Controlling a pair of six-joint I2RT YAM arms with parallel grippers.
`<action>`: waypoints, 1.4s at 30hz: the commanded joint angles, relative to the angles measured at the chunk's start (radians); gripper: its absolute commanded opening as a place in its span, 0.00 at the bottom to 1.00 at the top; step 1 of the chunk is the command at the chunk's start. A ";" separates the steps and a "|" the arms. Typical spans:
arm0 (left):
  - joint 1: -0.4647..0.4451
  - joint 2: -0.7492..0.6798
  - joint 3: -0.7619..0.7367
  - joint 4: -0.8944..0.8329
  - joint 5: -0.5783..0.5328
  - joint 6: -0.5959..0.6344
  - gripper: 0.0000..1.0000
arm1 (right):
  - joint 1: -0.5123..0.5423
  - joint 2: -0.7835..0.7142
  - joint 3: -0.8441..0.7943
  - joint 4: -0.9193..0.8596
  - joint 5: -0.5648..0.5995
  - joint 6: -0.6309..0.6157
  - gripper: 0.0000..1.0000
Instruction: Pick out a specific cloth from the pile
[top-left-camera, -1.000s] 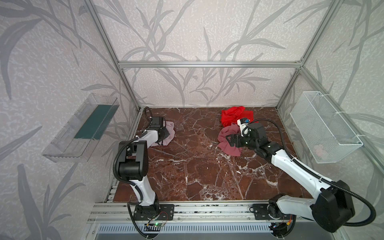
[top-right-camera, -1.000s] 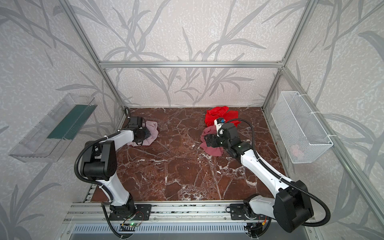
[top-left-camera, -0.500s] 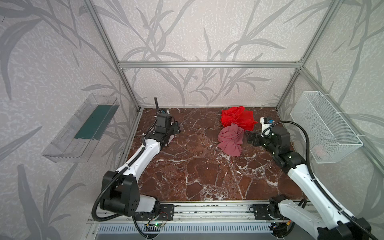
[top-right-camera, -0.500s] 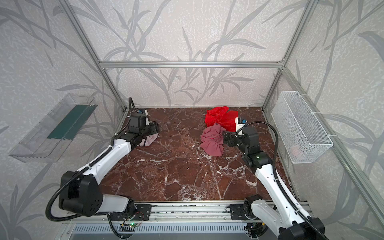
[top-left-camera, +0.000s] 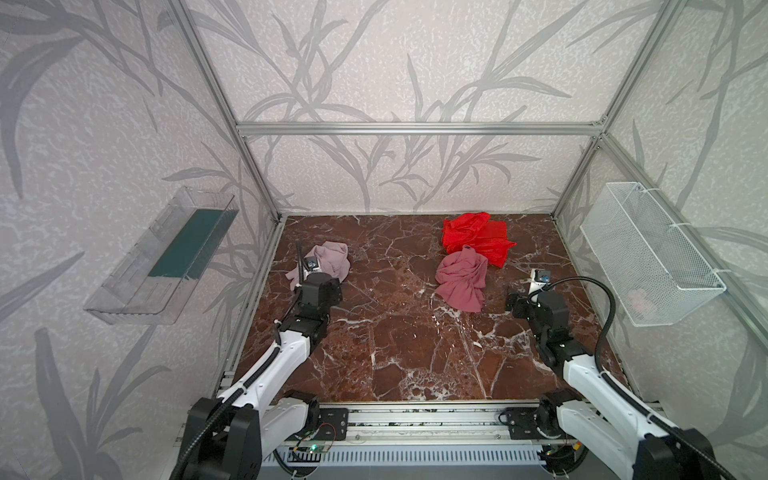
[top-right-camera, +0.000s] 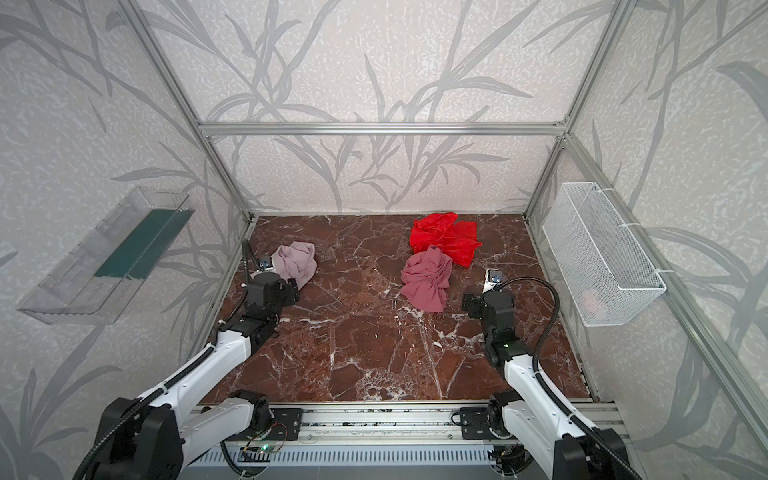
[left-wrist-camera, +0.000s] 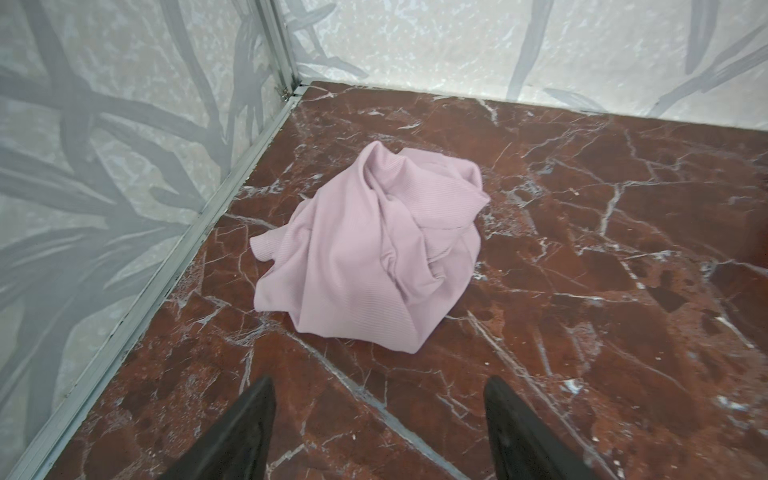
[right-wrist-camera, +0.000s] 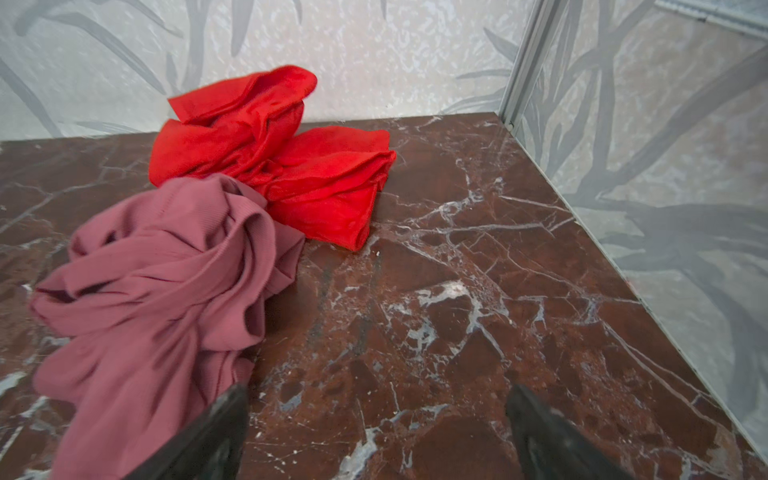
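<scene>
Marble floor (top-left-camera: 395, 332) open centrally; cloth (left-wrist-camera: 365, 249) near left rail (left-wrist-camera: 174, 270); left gripper (left-wrist-camera: 379, 382), right gripper (right-wrist-camera: 377, 390) wide, seemingly empty

Your left arm (top-left-camera: 286, 353) stretches forward from its base along the left side of the bench (top-left-camera: 395, 353), its white forearm rising to a black wrist that tips the left hand (left-wrist-camera: 379, 386) forward and down, and the wrist view shows its two black fingers (left-wrist-camera: 249, 419) spread wide above the surface. Your right arm (top-left-camera: 582, 374) does much the same on the right side, wrist raised and the right hand (right-wrist-camera: 378, 390) aimed toward the back of the bench with its fingers likewise wide apart. The two hands sit well apart, each on its own side of the middle.
</scene>
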 joint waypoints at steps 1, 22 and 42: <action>0.033 0.037 -0.026 0.162 -0.066 0.054 0.78 | -0.004 0.088 -0.001 0.245 0.046 -0.048 0.97; 0.200 0.435 -0.199 0.941 0.139 0.112 0.77 | -0.002 0.683 -0.077 0.990 -0.025 -0.193 1.00; 0.223 0.478 -0.156 0.893 0.236 0.124 0.77 | 0.010 0.657 0.035 0.756 0.011 -0.200 0.99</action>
